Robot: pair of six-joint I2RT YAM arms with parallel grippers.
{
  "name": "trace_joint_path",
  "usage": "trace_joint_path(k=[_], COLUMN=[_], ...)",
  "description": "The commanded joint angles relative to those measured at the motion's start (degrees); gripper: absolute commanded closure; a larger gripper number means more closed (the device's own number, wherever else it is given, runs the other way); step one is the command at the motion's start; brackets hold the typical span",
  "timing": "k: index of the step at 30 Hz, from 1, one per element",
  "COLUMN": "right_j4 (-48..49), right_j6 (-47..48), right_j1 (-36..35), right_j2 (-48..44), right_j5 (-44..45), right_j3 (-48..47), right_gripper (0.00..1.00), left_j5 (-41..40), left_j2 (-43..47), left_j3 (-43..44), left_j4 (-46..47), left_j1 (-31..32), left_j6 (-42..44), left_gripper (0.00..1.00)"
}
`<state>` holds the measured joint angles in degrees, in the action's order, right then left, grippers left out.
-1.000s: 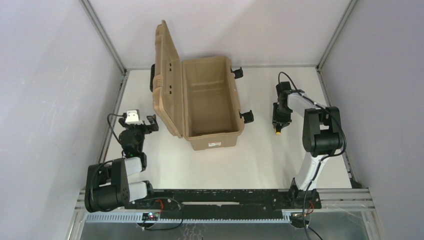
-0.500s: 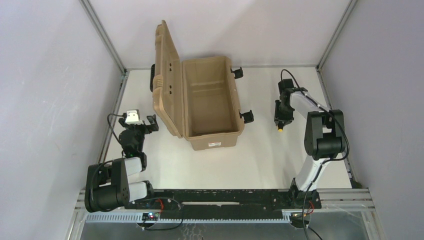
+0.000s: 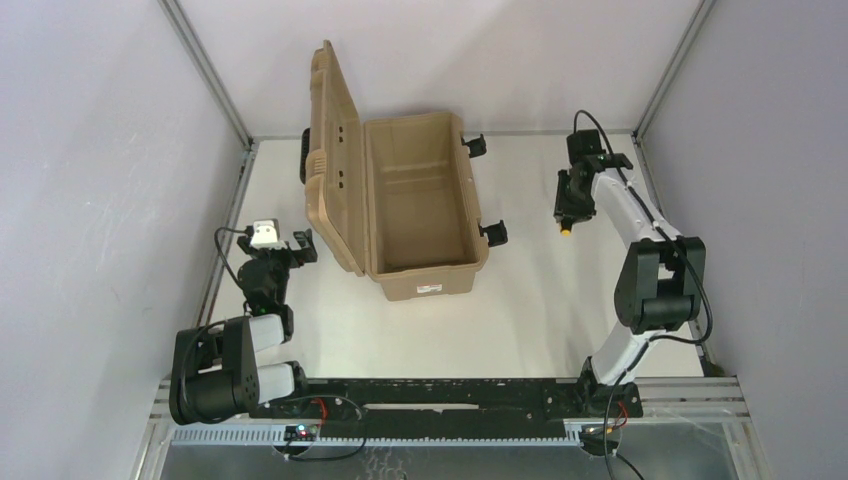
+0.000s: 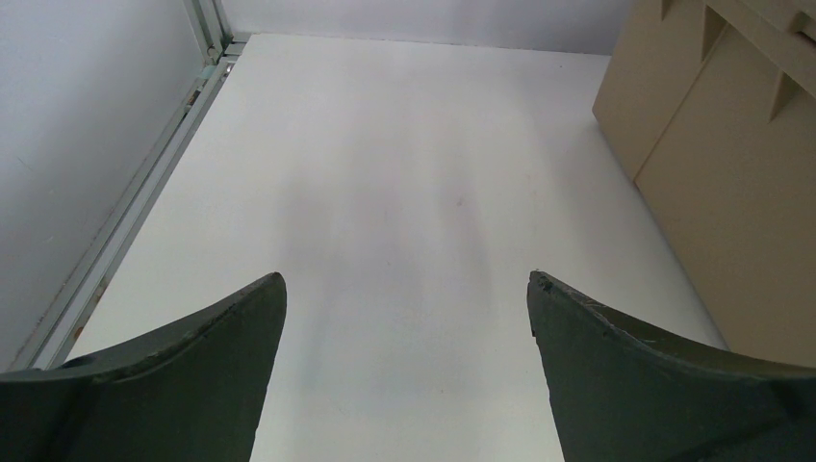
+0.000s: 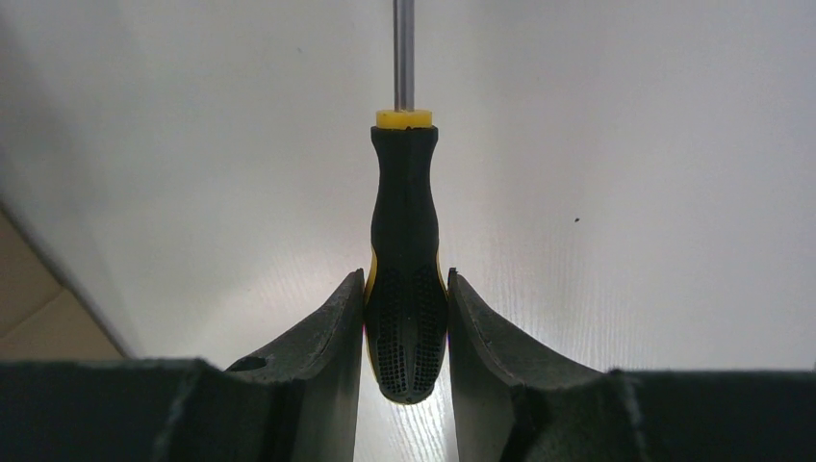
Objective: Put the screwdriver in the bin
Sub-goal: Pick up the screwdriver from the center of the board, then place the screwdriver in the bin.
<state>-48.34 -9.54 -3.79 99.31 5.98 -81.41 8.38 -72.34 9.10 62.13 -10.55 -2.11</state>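
Screwdriver (image 5: 405, 221): it sits in my right pincer (image 5: 403, 274), out over the right side of the table (image 3: 540, 320), well apart from the bin (image 3: 455, 282) and not yet in it.
Grip: the 2 fingers press on the ribbed butt of the black-and-yellow handle. The thin shaft runs straight out ahead in line with the wrist, which I judge keeps the tool from swinging during a carry.
Right pincer: narrow, clamped on the handle from both sides with no gap showing.
Height: from the top view I judge the tool hangs clear of the table, though I cannot tell by how much.
Bin: it stands mid-table with its lid (image 3: 330, 160) propped up on the left side. The tub is open upward and the right rim, with its 2 black latches (image 3: 495, 234), faces my loaded arm.
Next move: I reckon a leftward carry over that right rim, then a release above the tub floor.
Left pincer (image 4: 406, 279): wide apart and holding nothing, parked low beside the bin's left wall and out of the path.
Risk: the shaft could catch the rim or a latch if I cross too low.
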Motion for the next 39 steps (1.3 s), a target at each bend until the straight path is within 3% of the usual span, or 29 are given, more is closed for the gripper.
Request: trace_joint_path(k=[1, 17, 32, 39], right_j4=[-2.9, -9.8, -12.17, -9.71], right_j6=[-1.07, -3.16, -5.53, -8.98], right_j1=[-0.61, -5.48, -17.07, -23.82], right_j2=[-3.99, -6.08, -1.77, 0.25], right_j5=[0.77, 0.78, 4.55, 6.42], right_j3=[-6.17, -26.31, -45.8, -47.96], right_gripper=[1.0, 1.0, 1.0, 1.0], left_j5=[1.19, 1.2, 1.25, 1.2], left_j2=[-0.17, -0.17, -0.15, -0.17], left_j3=[-1.63, -1.61, -1.61, -1.57], left_j4=[6.04, 6.07, 6.03, 6.07], left_j1=[-0.27, -0.33, -0.27, -0.28], left_j6=[-0.62, -0.62, -0.66, -0.62], left_gripper=[0.0, 0.0, 0.0, 0.0])
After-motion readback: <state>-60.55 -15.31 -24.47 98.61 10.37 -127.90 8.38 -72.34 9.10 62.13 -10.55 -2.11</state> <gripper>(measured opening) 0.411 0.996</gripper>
